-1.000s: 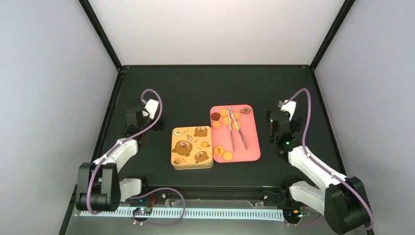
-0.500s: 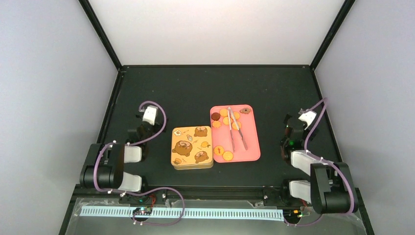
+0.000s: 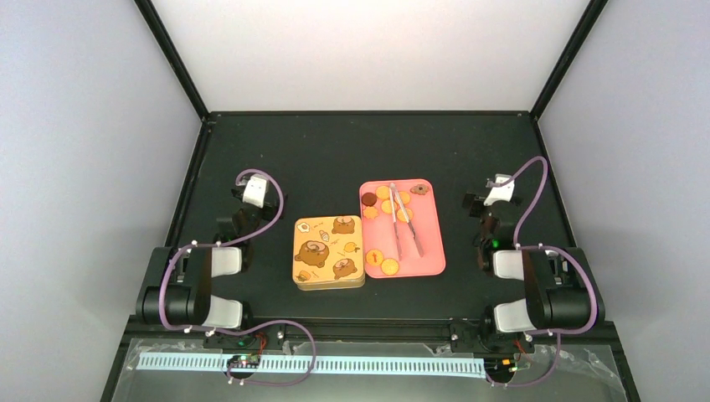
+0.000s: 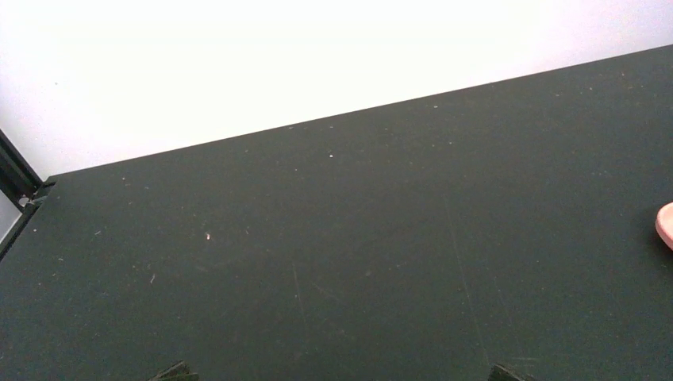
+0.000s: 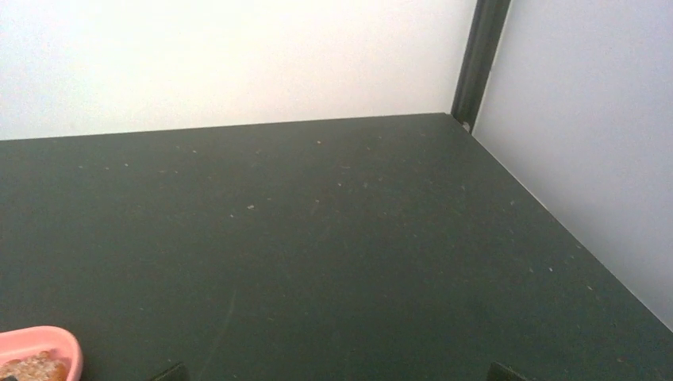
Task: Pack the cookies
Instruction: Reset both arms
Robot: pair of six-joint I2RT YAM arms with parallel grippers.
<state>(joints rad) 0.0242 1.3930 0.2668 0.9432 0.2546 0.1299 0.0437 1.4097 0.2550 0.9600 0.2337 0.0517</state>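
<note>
Several cookies [image 3: 388, 206], mostly round and orange with a dark brown one [image 3: 368, 198], lie flat on a pink tray [image 3: 432, 251] at mid-table. Metal tongs [image 3: 407, 224] rest across them. Left of the tray sits a closed orange tin [image 3: 329, 251] with bear pictures on its lid. My left gripper [image 3: 239, 199] hangs left of the tin, well apart from it. In the left wrist view it [image 4: 340, 375] is open over bare mat. My right gripper [image 3: 480, 203] is right of the tray, also open [image 5: 335, 375] and holding nothing. One tray corner [image 5: 48, 343] shows with a cookie [image 5: 30, 369].
Black mat [image 3: 335, 159] covers the table, walled by white panels and black corner posts [image 5: 478, 55]. Both arms are folded back near their bases [image 3: 184, 297]. The tray's edge [image 4: 667, 226] just enters the left wrist view.
Both arms have folded back toward their bases. The right wrist swung out to the right and then back in. Cookies, tongs, tin and tray have not moved.
</note>
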